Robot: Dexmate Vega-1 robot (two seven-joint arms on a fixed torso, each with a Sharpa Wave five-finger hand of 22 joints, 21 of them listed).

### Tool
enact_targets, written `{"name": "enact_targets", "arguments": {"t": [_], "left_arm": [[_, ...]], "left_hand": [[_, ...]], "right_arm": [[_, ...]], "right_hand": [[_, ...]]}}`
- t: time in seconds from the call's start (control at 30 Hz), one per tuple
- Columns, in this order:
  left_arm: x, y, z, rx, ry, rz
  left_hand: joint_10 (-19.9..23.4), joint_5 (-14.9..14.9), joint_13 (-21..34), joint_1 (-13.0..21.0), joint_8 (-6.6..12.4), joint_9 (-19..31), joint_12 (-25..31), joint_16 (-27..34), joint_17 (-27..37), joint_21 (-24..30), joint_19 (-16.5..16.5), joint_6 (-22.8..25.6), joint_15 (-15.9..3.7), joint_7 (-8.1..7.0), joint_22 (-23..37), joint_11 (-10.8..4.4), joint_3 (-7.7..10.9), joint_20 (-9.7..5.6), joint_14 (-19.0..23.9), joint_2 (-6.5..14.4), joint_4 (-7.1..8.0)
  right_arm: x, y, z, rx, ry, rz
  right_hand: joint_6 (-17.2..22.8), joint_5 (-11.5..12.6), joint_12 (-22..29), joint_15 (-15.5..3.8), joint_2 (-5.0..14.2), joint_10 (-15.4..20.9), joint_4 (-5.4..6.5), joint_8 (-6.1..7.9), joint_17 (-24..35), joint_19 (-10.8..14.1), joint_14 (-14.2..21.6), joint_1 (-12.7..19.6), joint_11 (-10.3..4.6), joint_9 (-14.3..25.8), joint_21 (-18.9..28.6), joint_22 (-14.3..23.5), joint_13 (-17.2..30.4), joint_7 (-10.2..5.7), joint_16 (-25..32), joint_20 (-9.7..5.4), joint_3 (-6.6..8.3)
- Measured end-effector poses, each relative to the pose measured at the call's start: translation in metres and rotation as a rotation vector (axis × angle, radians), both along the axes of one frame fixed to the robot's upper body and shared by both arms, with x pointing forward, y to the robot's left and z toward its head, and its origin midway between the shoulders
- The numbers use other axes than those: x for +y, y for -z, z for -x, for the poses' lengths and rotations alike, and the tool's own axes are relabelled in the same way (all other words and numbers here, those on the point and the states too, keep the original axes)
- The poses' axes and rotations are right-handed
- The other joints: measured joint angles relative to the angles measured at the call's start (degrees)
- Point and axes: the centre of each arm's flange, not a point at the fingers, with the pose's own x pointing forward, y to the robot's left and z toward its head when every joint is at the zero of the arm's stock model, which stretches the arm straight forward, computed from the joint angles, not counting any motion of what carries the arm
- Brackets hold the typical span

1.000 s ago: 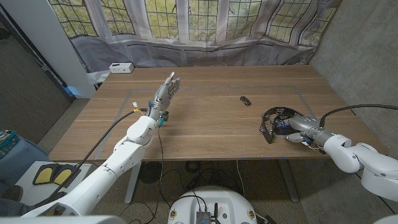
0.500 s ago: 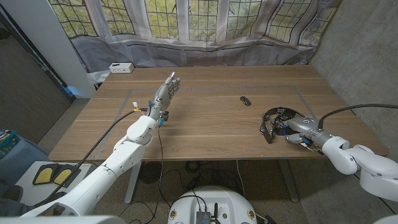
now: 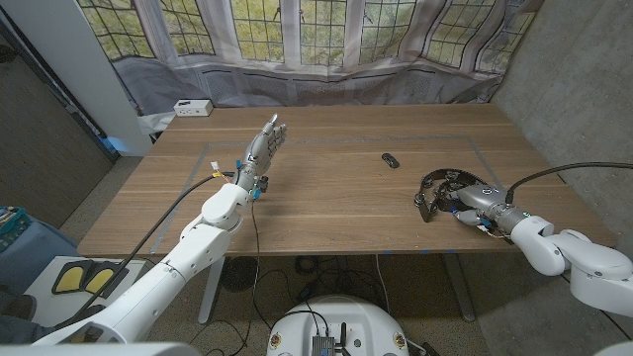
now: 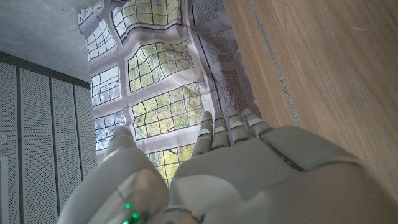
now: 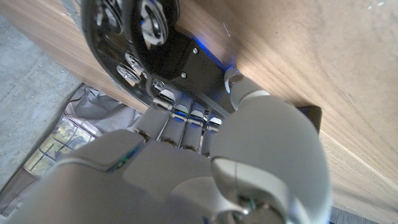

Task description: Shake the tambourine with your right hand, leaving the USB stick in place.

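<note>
Wooden table (image 3: 336,188), head view: tambourine (image 3: 442,190) near the right edge, right hand (image 3: 473,201) closed on its frame. USB stick (image 3: 391,159) just beyond tambourine, apart, untouched. Left hand (image 3: 263,150) well left of tambourine, fingers straight, holding nothing. Left wrist: same. Right wrist: fingers curl round tambourine (image 5: 134,46). Grasp looks done; shaking prob. left. Lift off table hard to tell.

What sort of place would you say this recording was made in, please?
Probably an indoor lab or test room, not a home. A plain wooden table stands before a hanging cloth printed with leaded windows and trees, a bare concrete wall on one side, and cables trailing under the table.
</note>
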Motion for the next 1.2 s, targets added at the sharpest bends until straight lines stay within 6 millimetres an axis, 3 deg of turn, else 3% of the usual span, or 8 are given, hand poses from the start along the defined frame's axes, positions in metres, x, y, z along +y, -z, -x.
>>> {"name": "enact_targets", "arguments": {"t": [0.2,0.37,0.67,1.2], "left_arm": [[0.000,0.002,-0.001,0.006,-0.001,0.004],[0.000,0.004,-0.002,0.011,-0.002,0.006],[-0.002,0.008,-0.005,0.022,0.001,0.011],[-0.008,0.010,-0.009,0.030,0.016,0.010]], "left_hand": [[0.00,0.00,0.00,0.00,0.00,0.00,0.00,0.00,0.00,0.00,0.00,0.00,0.00,0.00,0.00,0.00,0.00,0.00,0.00,0.00,0.00],[0.00,0.00,0.00,0.00,0.00,0.00,0.00,0.00,0.00,0.00,0.00,0.00,0.00,0.00,0.00,0.00,0.00,0.00,0.00,0.00,0.00],[0.00,0.00,0.00,0.00,0.00,0.00,0.00,0.00,0.00,0.00,0.00,0.21,0.00,-0.21,0.00,0.00,-0.01,0.00,0.00,0.00,0.01],[0.00,0.00,0.00,0.00,0.00,0.00,0.00,0.00,0.00,0.00,0.00,0.21,0.00,-0.21,0.00,0.00,-0.01,0.00,0.00,0.00,0.01]], "right_arm": [[0.000,0.000,0.000,-0.026,0.005,0.009],[0.002,0.002,0.000,-0.047,0.003,0.021],[0.003,0.001,0.002,-0.086,0.008,0.030],[0.002,-0.010,0.011,-0.174,0.018,-0.012]], "right_hand": [[3.28,0.08,1.50,-0.91,-1.25,6.41,-0.14,1.45,0.37,4.96,6.83,1.40,-1.36,-0.15,2.16,0.24,-0.13,2.70,1.96,-1.21,0.66],[5.43,0.08,2.26,-2.37,-2.15,11.03,-0.13,1.96,1.33,6.76,11.85,2.29,-1.83,-0.14,3.96,0.20,-0.07,2.82,3.93,-0.60,0.67],[6.14,0.07,2.40,-3.08,-2.52,12.11,-0.04,1.96,1.65,7.16,13.19,2.66,-2.11,0.02,4.87,0.61,0.08,2.50,4.06,-0.21,0.06],[10.84,-0.61,2.18,-3.40,-2.91,13.07,0.11,1.93,1.54,9.33,14.52,3.05,-1.20,-0.02,5.98,0.88,0.22,1.86,4.03,-1.54,0.07]]}}
